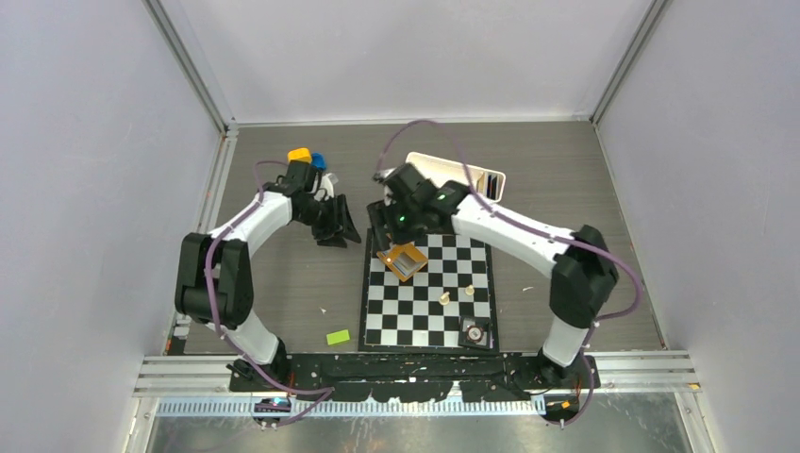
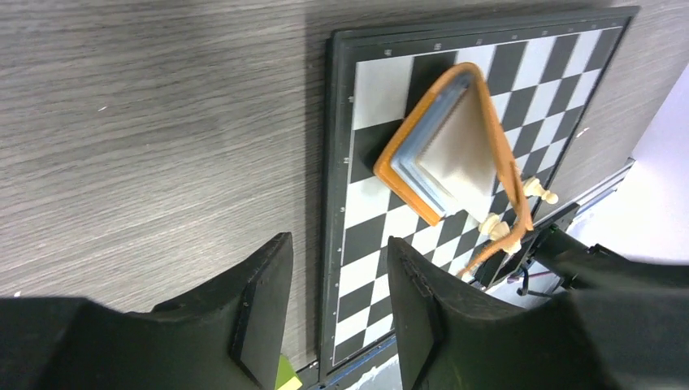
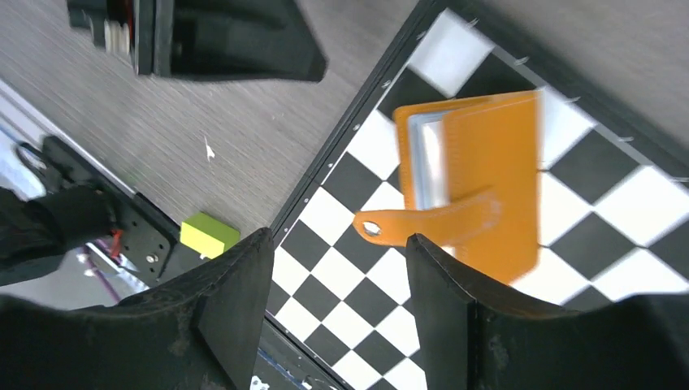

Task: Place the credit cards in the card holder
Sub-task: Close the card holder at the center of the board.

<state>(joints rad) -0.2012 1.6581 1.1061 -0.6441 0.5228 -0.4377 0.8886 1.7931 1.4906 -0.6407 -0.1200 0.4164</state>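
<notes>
The orange card holder (image 1: pixel 402 261) lies open on the chessboard's far left corner. In the left wrist view the holder (image 2: pixel 406 175) holds a whitish-cream card (image 2: pixel 463 154) and the light blue edge of another card (image 2: pixel 422 180). Its strap (image 2: pixel 504 154) arches over them. In the right wrist view the holder (image 3: pixel 487 179) shows the card edges (image 3: pixel 424 154) and the snap strap (image 3: pixel 422 223). My left gripper (image 1: pixel 338 226) (image 2: pixel 340 272) is open and empty, left of the board. My right gripper (image 1: pixel 382 229) (image 3: pixel 337 268) is open and empty, just above the holder's far side.
The chessboard (image 1: pixel 415 316) carries two pale chess pieces (image 1: pixel 444 298) and a small dark round object (image 1: pixel 475 331). A white tray (image 1: pixel 462 173) stands behind it. A green block (image 1: pixel 338 336) lies near the front. Yellow and blue objects (image 1: pixel 304 155) sit far left.
</notes>
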